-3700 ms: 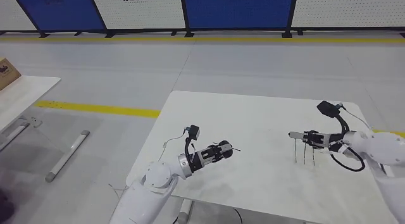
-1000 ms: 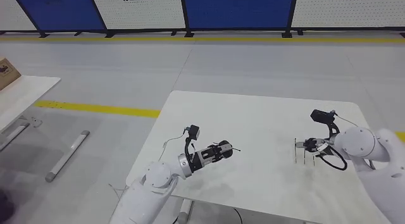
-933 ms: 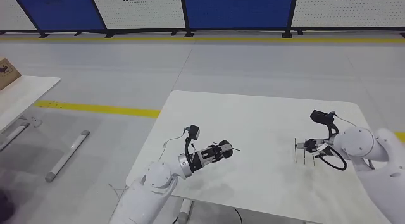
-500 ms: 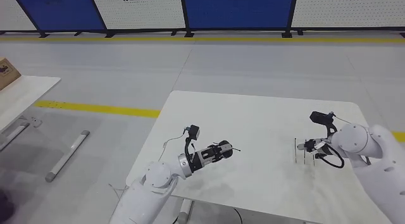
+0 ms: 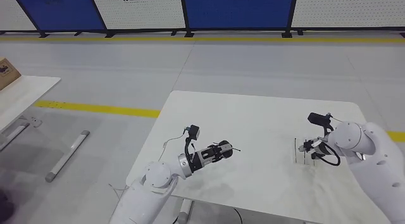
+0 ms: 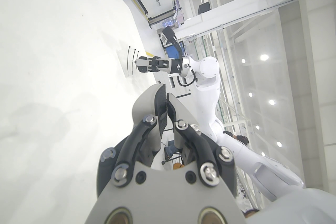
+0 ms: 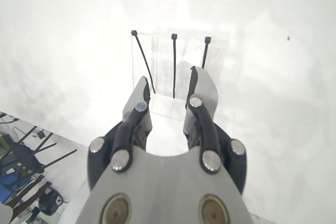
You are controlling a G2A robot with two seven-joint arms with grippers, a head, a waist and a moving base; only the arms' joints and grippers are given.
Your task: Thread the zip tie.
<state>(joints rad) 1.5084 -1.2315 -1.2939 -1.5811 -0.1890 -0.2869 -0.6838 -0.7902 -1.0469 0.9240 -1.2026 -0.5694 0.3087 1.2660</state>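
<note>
Three black zip ties point(image 7: 173, 64) lie flat across a clear stand point(image 7: 219, 41) near the right side of the white table point(image 5: 253, 116). My right gripper point(image 7: 169, 76) is open just above them. Its fingers straddle the middle tie; the left tie point(image 7: 143, 57) runs beside one finger and the right tie point(image 7: 206, 51) ends behind the other. From above, the right gripper point(image 5: 306, 146) sits over the ties point(image 5: 305, 155). My left gripper point(image 6: 164, 100) is shut and held low over the table's front left part. In the top view a thin dark line sticks out from the left gripper point(image 5: 226, 148).
The left wrist view looks across bare tabletop to the right gripper point(image 6: 139, 65) and the ties point(image 6: 130, 62). The table's near edge runs close behind the right gripper point(image 7: 52, 130). A second table point(image 5: 25, 97) stands far off to the left.
The right gripper has come down and settled closer over the zip ties, drifting slightly to the right. The left arm has stayed still.
</note>
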